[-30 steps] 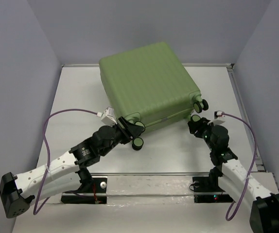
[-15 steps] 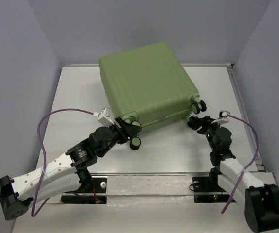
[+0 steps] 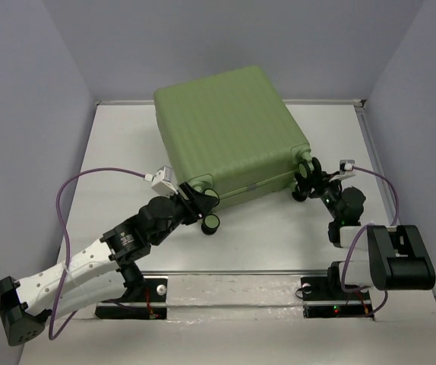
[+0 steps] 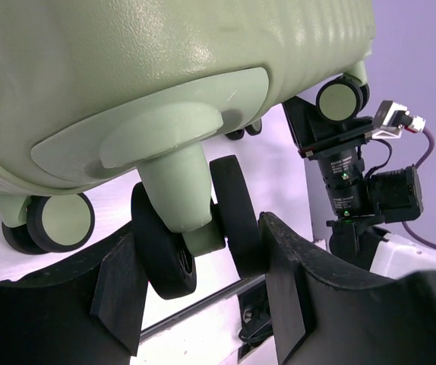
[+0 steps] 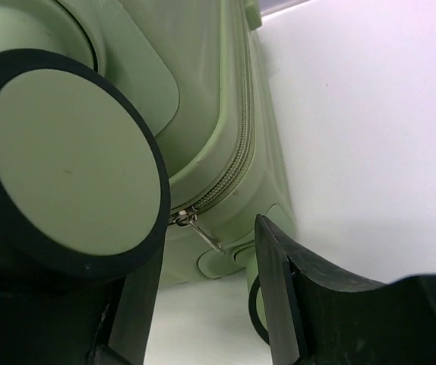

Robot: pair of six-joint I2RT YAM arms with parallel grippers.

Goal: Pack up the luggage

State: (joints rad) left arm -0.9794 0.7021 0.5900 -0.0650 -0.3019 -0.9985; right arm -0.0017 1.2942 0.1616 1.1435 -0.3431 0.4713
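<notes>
The luggage, a light-green ribbed hard-shell case, lies shut on the white table. My left gripper is at its near left corner. In the left wrist view my left gripper has its two fingers pressed on either side of the black twin caster wheel. My right gripper is at the near right corner, beside the wheels there. In the right wrist view my right gripper is open. The metal zipper pull hangs between its fingers, untouched, and a big wheel is at the left.
Grey walls close in the table at the back and both sides. A metal rail runs along the near edge by the arm bases. Purple cables loop off both wrists. The right arm's wrist camera shows behind the luggage's other wheel.
My right arm has folded up and pushed its gripper in to the luggage's near right corner by the wheels. My left gripper stays clamped on the caster, shifted slightly to the left.
</notes>
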